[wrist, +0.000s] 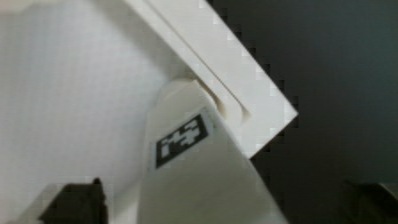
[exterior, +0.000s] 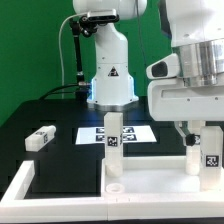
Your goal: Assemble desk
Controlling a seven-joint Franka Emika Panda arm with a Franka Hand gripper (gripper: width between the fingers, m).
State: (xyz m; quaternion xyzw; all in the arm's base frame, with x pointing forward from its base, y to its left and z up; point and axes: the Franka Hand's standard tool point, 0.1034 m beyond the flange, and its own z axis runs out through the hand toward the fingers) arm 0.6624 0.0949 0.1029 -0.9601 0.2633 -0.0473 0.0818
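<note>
At rimmed tabletop (wrist: pixel 80 100) corner, square tagged leg (wrist: pixel 199 178), seemingly seated

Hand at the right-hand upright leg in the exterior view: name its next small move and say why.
Probably close the fingers on the leg, to grip it. The hand is open, fingers off the upright leg by the tabletop's rim; another leg lies loose on the table.

Tally of desk parts and rig.
One tabletop (exterior: pixel 160 172). Three legs: first leg (exterior: pixel 113 138) standing, second leg (exterior: pixel 211 152) standing, third leg (exterior: pixel 40 137) lying. One marker board (exterior: pixel 92 133). One black table (exterior: pixel 60 125). One arm (exterior: pixel 110 60), one gripper (exterior: pixel 204 138), two fingers (wrist: pixel 71 203). From the wrist view, only one leg, one tag (wrist: pixel 182 140) and one tabletop rim countable. Tags on the marker board: four.
</note>
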